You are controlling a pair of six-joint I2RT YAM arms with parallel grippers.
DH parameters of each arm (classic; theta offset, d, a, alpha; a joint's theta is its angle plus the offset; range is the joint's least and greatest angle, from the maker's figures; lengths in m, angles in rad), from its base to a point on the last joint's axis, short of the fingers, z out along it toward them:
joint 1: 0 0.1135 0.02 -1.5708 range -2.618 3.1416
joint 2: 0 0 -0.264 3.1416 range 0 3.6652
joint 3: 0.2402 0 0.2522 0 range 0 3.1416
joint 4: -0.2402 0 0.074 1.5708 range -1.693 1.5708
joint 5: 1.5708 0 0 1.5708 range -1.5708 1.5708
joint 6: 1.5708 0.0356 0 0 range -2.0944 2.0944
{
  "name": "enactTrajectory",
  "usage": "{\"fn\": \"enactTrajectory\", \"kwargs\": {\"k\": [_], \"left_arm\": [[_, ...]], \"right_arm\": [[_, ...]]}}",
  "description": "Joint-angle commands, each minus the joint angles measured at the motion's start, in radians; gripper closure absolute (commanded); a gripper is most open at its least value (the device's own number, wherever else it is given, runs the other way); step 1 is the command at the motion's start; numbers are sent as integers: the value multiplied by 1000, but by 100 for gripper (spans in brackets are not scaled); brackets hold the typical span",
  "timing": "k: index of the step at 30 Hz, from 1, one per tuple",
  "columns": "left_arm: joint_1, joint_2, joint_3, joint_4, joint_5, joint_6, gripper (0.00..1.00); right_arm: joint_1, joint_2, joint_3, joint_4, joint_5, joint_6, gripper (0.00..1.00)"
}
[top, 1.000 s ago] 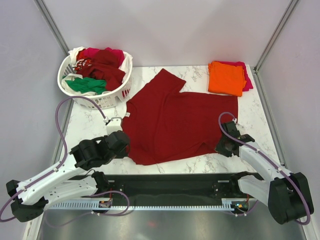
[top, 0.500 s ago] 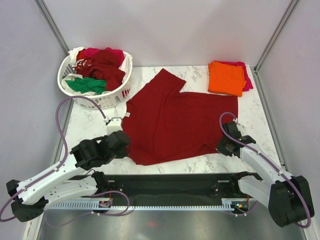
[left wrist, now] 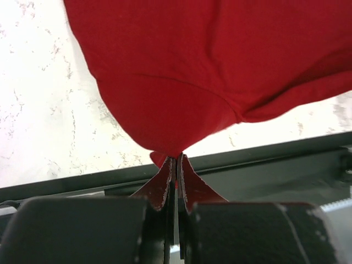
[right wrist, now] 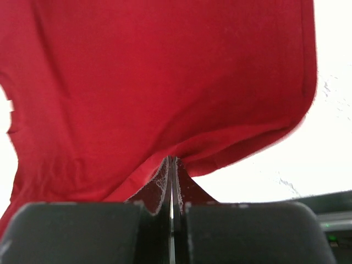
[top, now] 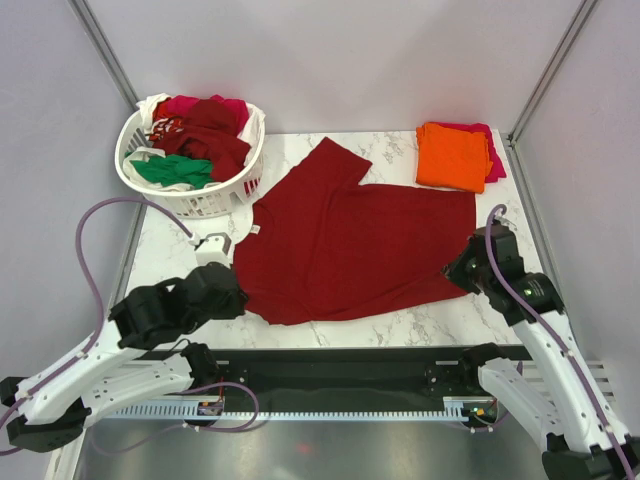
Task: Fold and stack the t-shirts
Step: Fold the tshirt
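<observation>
A dark red t-shirt (top: 360, 240) is lying spread flat in the middle of the tabletop (top: 400, 322). Its long axis is running left to right, collar end to my left and hem to my right, with one sleeve pointing to the far side.

The left gripper (top: 236, 292) is pinching the near left corner of the shirt, jaws closed on a fold of cloth. The right gripper (top: 462, 272) is doing the same at the near right hem corner. From both grippers the whole shirt is stretching away toward the far edge.

I am judging that the coming fold means carrying this near edge across to the far side.

Beyond it, an orange shirt (top: 452, 155) is resting folded on a magenta one (top: 496, 160) at the far right, and a white basket (top: 215, 197) of shirts is sitting at the far left.
</observation>
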Motion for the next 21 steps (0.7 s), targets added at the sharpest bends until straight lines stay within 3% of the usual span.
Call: {"fn": "enactTrajectory", "kwargs": {"k": [1,13,17,21], "left_arm": [[3,-43,97,-67,36,-2,98],[3,-72,227,-204,8,-32,98],[3,-11,246,-205,-21,-10,96],[4,139,290,-147,-29,111,98]], "right_arm": [[-5,-89,89,-212,6,-8,100],[-5,-311,148,-437,35,35,100],[-4,-297,187,-424,76,50,100],[-4,-201,243,-378,218,35,100]]}}
